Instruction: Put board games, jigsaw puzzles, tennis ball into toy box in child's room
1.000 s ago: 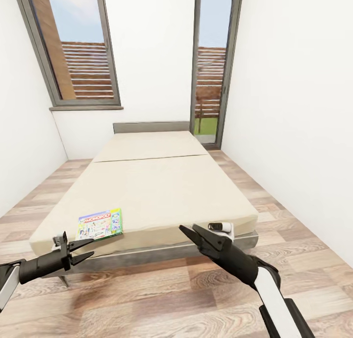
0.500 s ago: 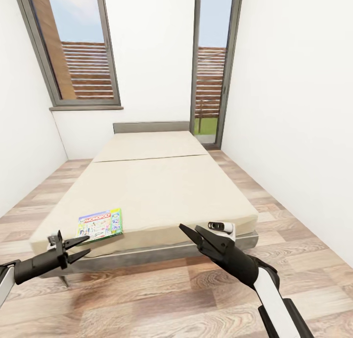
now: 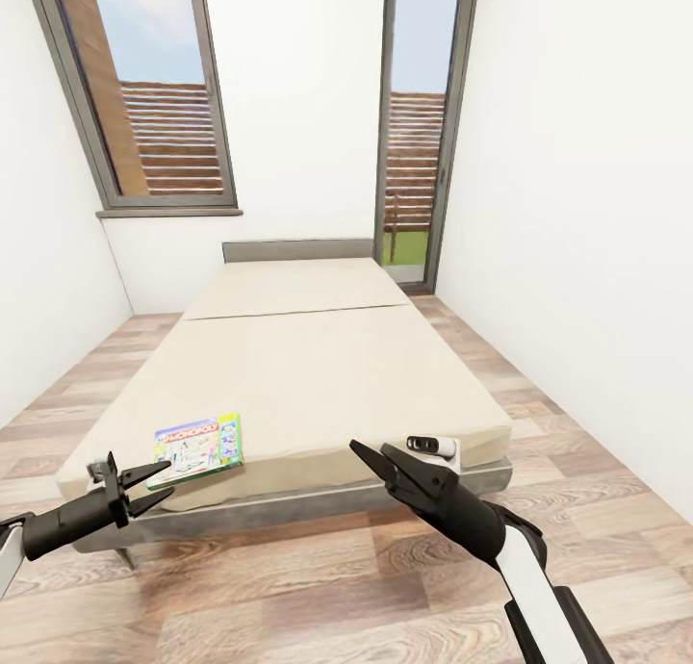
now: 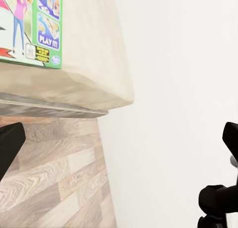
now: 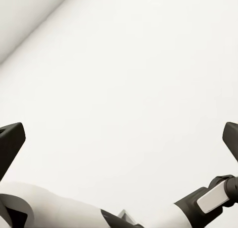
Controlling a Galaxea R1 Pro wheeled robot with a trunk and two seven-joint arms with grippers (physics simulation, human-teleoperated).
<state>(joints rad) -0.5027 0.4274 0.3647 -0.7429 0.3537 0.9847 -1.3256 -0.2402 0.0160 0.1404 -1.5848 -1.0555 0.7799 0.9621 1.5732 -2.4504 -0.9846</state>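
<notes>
One bed (image 3: 318,375) lies ahead of your pincers, the largest thing in reach; on its near left corner rests the Monopoly board game (image 3: 197,442), just beyond your left gripper (image 3: 144,486), whose fingers stand apart and empty; your right gripper (image 3: 371,455) also looks parted, holding nothing; you appear to be at the fetching step; next, I judge, reach left forward over the box.

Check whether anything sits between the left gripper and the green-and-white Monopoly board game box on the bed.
Nothing visible does. The green-and-white Monopoly board game box lies flat at the near left corner of the beige bed, and the open left gripper hangs just in front of that corner with only open air and the mattress edge between them.
</notes>
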